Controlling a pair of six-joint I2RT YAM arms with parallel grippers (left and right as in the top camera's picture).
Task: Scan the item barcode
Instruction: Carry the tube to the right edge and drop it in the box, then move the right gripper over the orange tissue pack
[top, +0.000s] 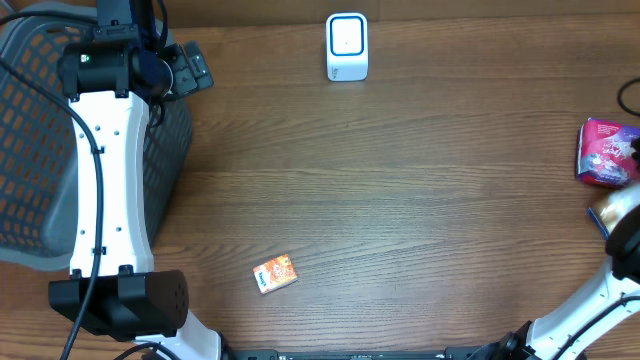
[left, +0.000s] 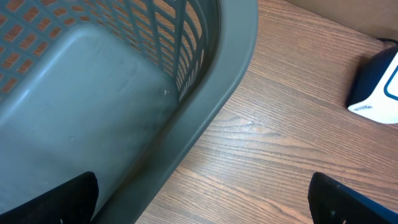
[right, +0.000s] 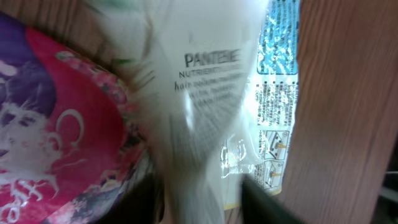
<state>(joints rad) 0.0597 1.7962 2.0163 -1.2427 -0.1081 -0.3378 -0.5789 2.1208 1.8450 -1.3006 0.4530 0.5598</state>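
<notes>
At counter (top: 420, 200) right edge: right fingers (right: 267, 202) close by blurred white Pantene tube (right: 205, 93), spread or pinching, cannot tell; left fingers (left: 62, 202) spread wide by grey basket (left: 186, 124).

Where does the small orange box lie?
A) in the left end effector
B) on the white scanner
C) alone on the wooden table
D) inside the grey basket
C: the small orange box lies on bare wood, apart from the grey basket and the white scanner.

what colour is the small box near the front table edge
Mostly orange; the small box shows best in the overhead view.
</notes>
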